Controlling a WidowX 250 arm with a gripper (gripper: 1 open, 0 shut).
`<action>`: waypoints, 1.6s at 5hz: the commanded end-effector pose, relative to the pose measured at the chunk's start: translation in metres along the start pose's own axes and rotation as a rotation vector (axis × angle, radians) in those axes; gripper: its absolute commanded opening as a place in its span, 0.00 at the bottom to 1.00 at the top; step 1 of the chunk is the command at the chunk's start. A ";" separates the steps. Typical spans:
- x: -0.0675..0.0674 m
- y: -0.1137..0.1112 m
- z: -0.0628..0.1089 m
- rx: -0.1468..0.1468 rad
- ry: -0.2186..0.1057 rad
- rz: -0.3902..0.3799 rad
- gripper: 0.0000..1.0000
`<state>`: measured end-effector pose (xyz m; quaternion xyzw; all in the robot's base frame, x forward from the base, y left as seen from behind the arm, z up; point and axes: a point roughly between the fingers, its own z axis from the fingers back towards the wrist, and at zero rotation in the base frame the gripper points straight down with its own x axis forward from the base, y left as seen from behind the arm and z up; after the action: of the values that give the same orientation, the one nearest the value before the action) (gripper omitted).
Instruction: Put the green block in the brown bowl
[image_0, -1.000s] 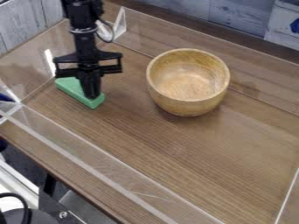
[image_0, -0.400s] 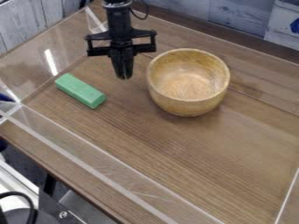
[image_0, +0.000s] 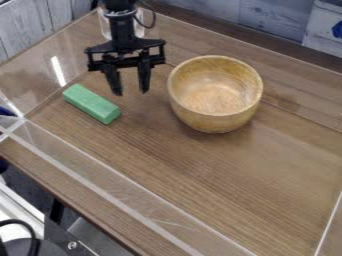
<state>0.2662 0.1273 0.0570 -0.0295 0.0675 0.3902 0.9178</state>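
The green block (image_0: 91, 102) lies flat on the wooden table (image_0: 201, 180) at the left, with nothing touching it. My gripper (image_0: 128, 85) hangs pointing down, just above and to the right of the block, between it and the brown bowl (image_0: 215, 92). Its two black fingers stand apart and hold nothing. The bowl, light tan and thick-walled, sits right of the gripper and has nothing inside.
A low clear plastic wall (image_0: 94, 195) runs around the tabletop, with its corner at the left edge. Beyond the far edge are grey boards and a white and blue object at the top right.
The gripper was shut down at the block, rose without it and swung right toward the bowl, then came back left a little and opened. The block stayed in place.
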 end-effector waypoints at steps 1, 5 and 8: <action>0.007 0.004 0.013 -0.016 -0.058 0.028 1.00; 0.020 0.030 -0.013 -0.024 -0.058 0.285 1.00; 0.029 0.039 -0.032 -0.008 -0.064 0.347 1.00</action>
<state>0.2586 0.1626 0.0292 -0.0109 0.0458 0.5337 0.8443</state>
